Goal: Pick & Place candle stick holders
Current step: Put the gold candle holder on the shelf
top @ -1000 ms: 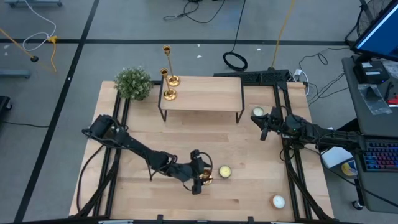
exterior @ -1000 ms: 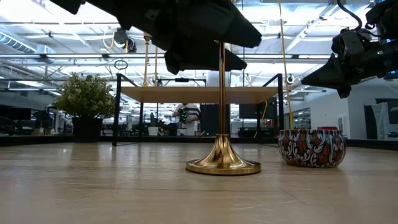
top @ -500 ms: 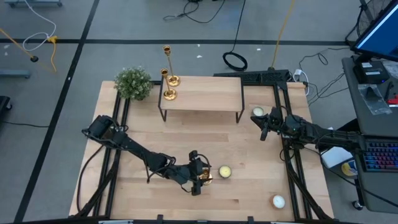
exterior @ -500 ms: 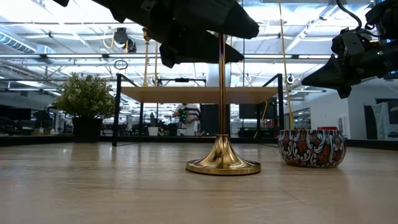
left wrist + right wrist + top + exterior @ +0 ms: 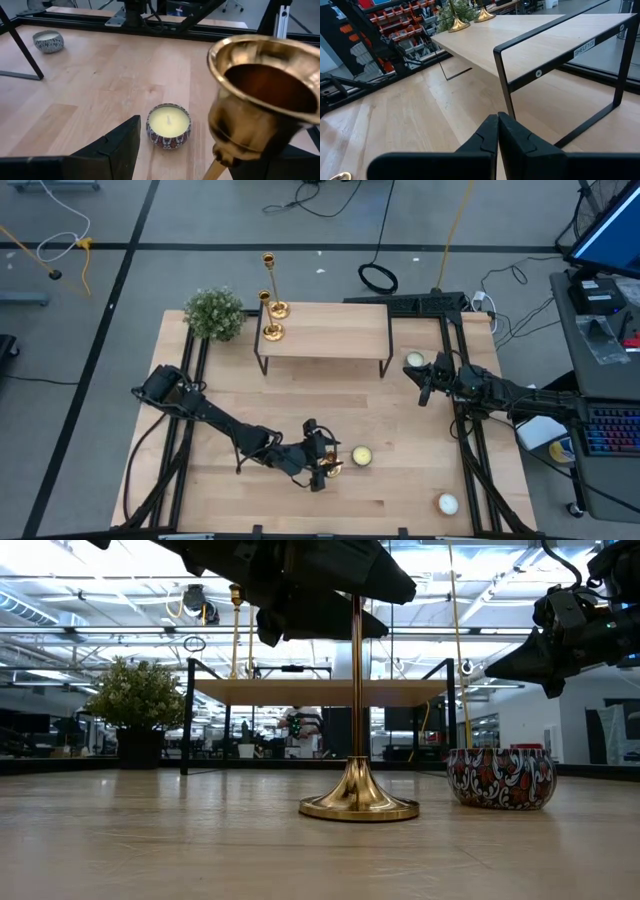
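While two candle stick holders [image 5: 272, 308] already stand at the ten o'clock corner of the small raised shelf [image 5: 325, 329], the third candle stick holder [image 5: 358, 790] stands upright on the table [image 5: 400, 480] toward six o'clock, its flared base flat on the wood. The left gripper [image 5: 322, 459] sits at the top of its stem, and in the left wrist view the brass cup [image 5: 267, 97] rises between the two dark fingers [image 5: 107, 152], which stand apart on either side of it. Whether the pads actually press on the stem I cannot tell from here.

Just beside the holder at three o'clock is a patterned candle tin [image 5: 361, 456]. Another tin [image 5: 447, 503] lies toward five o'clock, and a third [image 5: 414, 361] toward two o'clock. There the right gripper [image 5: 423, 394] waits above the table, its fingers [image 5: 490, 135] pressed together on nothing. A small potted plant [image 5: 215, 313] stands at ten o'clock, beside the shelf.
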